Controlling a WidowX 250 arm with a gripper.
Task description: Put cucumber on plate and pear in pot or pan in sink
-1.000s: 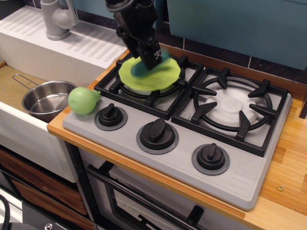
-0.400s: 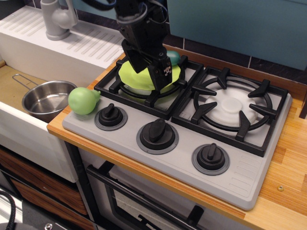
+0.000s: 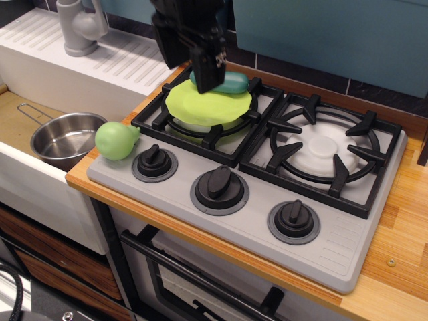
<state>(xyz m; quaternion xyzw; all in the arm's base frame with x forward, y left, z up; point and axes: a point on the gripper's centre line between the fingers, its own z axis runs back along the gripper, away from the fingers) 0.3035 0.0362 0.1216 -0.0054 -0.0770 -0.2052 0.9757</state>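
The dark teal cucumber (image 3: 232, 82) lies on the far rim of the lime-green plate (image 3: 208, 105), which rests on the left burner grate. My gripper (image 3: 188, 75) hangs just above the plate's far left side, jaws apart and empty; one finger (image 3: 208, 65) hides the cucumber's left end. The light green pear (image 3: 116, 140) sits on the stove's front left corner, neck pointing right. The steel pot (image 3: 67, 138) with its wire handle stands in the sink (image 3: 17, 117), just left of the pear.
A grey faucet (image 3: 79, 27) and ribbed white drainboard (image 3: 124, 57) are behind the sink. The right burner grate (image 3: 328, 150) is bare. Three black knobs (image 3: 219, 182) line the stove's front. A wooden counter (image 3: 408, 227) runs to the right.
The gripper let go of the cucumber, rose and moved slightly back left above the plate. The cucumber now lies on the plate's far rim. Pear and pot have not moved.
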